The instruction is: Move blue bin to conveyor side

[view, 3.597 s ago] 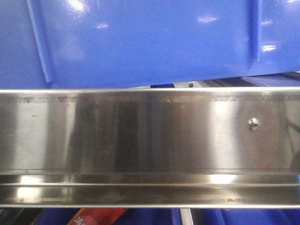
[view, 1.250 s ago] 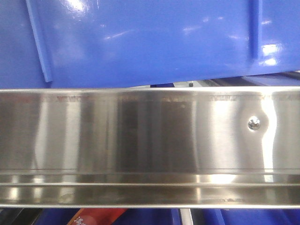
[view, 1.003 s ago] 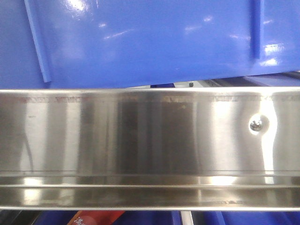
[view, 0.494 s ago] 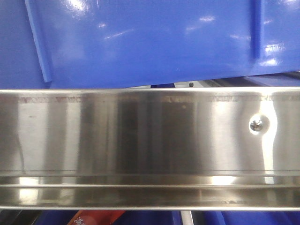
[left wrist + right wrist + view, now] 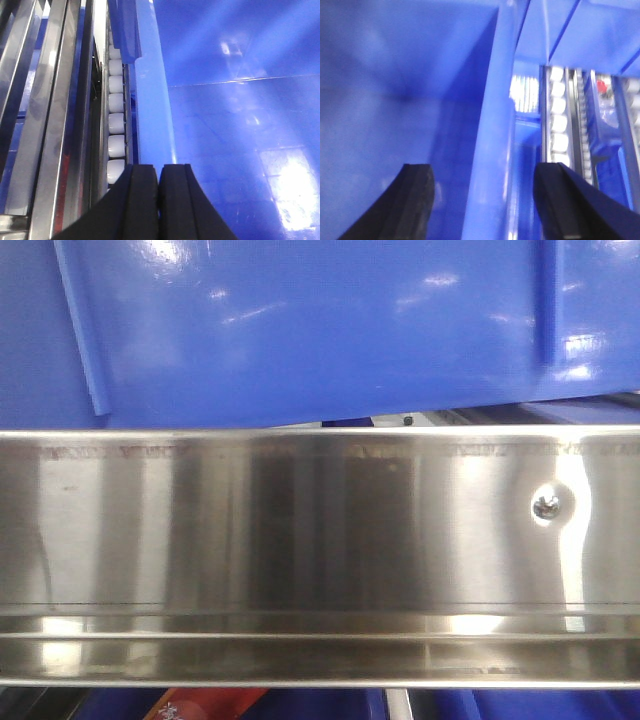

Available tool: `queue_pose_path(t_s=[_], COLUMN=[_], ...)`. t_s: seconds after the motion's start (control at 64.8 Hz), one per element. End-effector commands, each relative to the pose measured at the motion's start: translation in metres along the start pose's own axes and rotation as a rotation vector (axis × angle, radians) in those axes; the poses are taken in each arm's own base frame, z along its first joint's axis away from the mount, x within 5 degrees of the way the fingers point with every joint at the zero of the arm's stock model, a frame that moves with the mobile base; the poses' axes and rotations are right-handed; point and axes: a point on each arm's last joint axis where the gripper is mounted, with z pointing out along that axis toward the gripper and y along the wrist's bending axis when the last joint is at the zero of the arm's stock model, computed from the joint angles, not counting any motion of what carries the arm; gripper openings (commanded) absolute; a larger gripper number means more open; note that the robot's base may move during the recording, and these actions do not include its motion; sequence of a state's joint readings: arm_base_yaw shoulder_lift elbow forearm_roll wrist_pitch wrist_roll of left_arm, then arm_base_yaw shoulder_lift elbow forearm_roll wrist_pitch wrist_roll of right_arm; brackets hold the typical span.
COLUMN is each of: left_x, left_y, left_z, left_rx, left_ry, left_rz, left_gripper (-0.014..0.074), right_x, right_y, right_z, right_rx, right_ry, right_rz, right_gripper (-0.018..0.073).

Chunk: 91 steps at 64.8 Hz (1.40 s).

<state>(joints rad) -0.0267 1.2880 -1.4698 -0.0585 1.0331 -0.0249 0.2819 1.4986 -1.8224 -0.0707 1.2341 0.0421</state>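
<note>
The blue bin (image 5: 320, 330) fills the top of the front view, its glossy wall with thin upright ribs just behind the steel rail. In the left wrist view my left gripper (image 5: 159, 172) has its black fingers pressed together on the bin's pale rim (image 5: 152, 115), with the bin's inside (image 5: 240, 125) to the right. In the right wrist view my right gripper (image 5: 485, 170) is open. It straddles the bin's other rim (image 5: 492, 125) with one finger inside the bin (image 5: 395, 100) and one outside. The conveyor is in view.
A shiny stainless-steel rail (image 5: 300, 530) with a screw (image 5: 546, 505) spans the front view. Rows of white rollers (image 5: 116, 125) lie left of the bin, and more rollers (image 5: 559, 125) lie on its right side. Other blue crates and a red item (image 5: 200, 705) show below the rail.
Compared with 3.6 s ago, the bin's wall has barely moved behind the rail. Over the last second it has stayed still.
</note>
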Motion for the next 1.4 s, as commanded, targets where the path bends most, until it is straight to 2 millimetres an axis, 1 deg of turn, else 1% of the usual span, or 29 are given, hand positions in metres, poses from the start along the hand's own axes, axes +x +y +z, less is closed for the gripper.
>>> queue_pose_path(t_s=[0.0,0.216,0.34,0.479,0.648,1.297,1.328,1.389], left_x=[-0.002,-0.002,-0.002,-0.002,-0.002,-0.002,-0.002,-0.002], left_y=[0.001,0.001,0.001,0.001,0.001,0.001,0.001,0.001], left_z=[-0.003,-0.003,-0.003,-0.003,-0.003,-0.003,-0.003,-0.003], left_rx=[-0.003,0.0,0.0,0.0,0.0,0.0,0.0,0.0], left_ry=[-0.018,-0.014,-0.014,-0.014,-0.014,-0.014,-0.014,-0.014], left_rz=[-0.007,-0.009,-0.009,-0.009,-0.009,-0.009,-0.009,-0.009], left_gripper=[-0.002,-0.002,-0.002,-0.002,-0.002,-0.002,-0.002,-0.002], right_x=[0.001,0.003,0.003,0.003,0.003,0.003,0.003,0.003], right_y=[-0.002,-0.009,-0.008,-0.007,-0.007,-0.007,-0.007,-0.007], right_z=[0.002,0.019,0.029,0.035,0.037,0.038,0.038,0.038], right_rx=[0.019,0.036,0.028,0.019,0.02,0.02,0.02,0.02], right_ry=[-0.003,0.044,0.068,0.081,0.086,0.088,0.088,0.089], right_rz=[0.008,0.041,0.043,0.046,0.045,0.045,0.045,0.043], right_gripper=[0.0327,0.0327,0.0327,0.0323,0.0297,0.0295,0.0287,0.0237])
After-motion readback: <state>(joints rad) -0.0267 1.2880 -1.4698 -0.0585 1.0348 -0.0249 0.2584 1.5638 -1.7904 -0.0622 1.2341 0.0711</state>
